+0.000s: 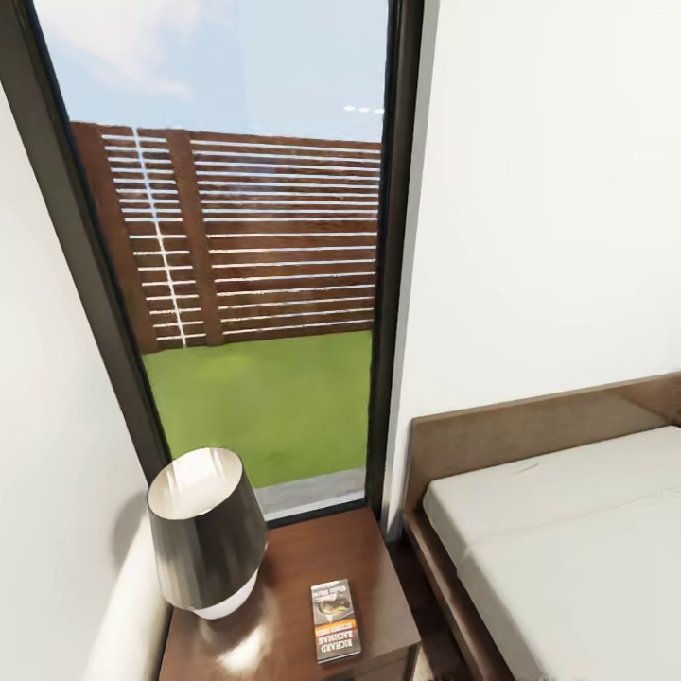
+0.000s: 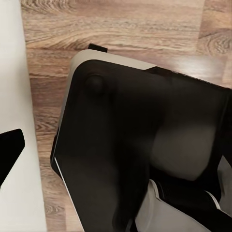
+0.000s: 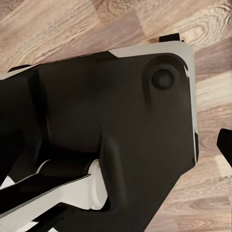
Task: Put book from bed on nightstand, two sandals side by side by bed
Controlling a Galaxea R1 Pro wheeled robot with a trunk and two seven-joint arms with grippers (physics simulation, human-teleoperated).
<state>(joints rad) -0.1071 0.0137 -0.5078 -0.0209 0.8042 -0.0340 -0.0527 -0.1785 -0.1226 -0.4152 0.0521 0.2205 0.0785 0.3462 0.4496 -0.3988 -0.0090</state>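
You see book (image 1: 336, 619) lying flat on nightstand (image 1: 369, 558), near front edge, beside lamp (image 1: 206, 532). Bed (image 1: 567, 539) just right of nightstand, narrow gap between. Window (image 1: 255, 265) behind. Wrist views: robot's dark base (image 2: 125, 145) over wood floor (image 2: 121, 29). Claw opening, either arm: cannot tell.

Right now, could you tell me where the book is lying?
In the head view the book lies flat on the nightstand, near its front edge, right of the lamp and left of the bed.
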